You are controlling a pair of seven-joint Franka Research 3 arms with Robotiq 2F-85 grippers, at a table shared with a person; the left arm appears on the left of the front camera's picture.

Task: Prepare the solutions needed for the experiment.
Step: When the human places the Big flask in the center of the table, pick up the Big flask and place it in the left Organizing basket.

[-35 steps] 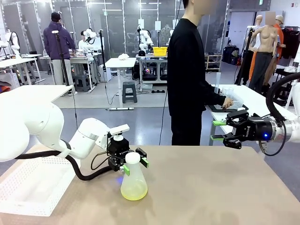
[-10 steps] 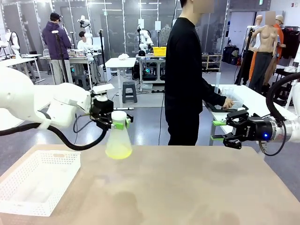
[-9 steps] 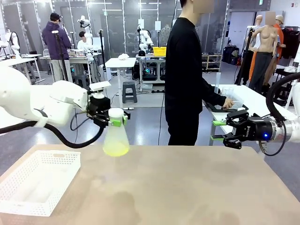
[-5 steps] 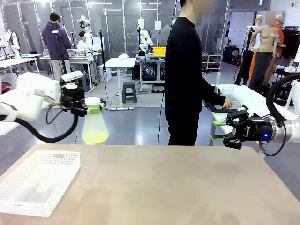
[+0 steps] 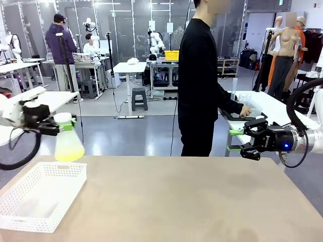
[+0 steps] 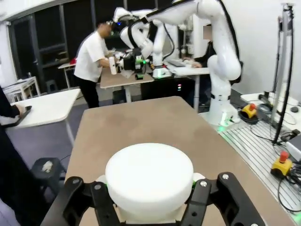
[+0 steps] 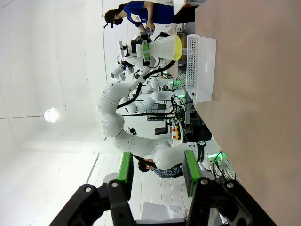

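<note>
Left gripper point(image 5: 59, 126) has its jaws clamped on the neck of a conical flask point(image 5: 68, 143), just under the white stopper point(image 6: 149, 175); holding at the neck keeps the flask upright, so the liquid sits level. The solutions point(image 5: 69, 153), a shallow pale yellow-green layer, lie at the bottom of the flask, which hangs in the air at 9 o'clock in the front view, above the far edge of the white perforated basket point(image 5: 30, 212) at 8 o'clock on the table point(image 5: 192, 201). Judgement: the flask is in transit, clear of the table, and the height suits passing over the basket wall without a knock. Right gripper point(image 5: 235, 140) waits at 3 o'clock off the table's far right corner, jaws apart, nothing between the green pads point(image 7: 125, 173); likely parked out of the left arm's path. A person point(image 5: 199, 80) in black stands at 12 o'clock beyond the table, one hand on a side bench.
</note>
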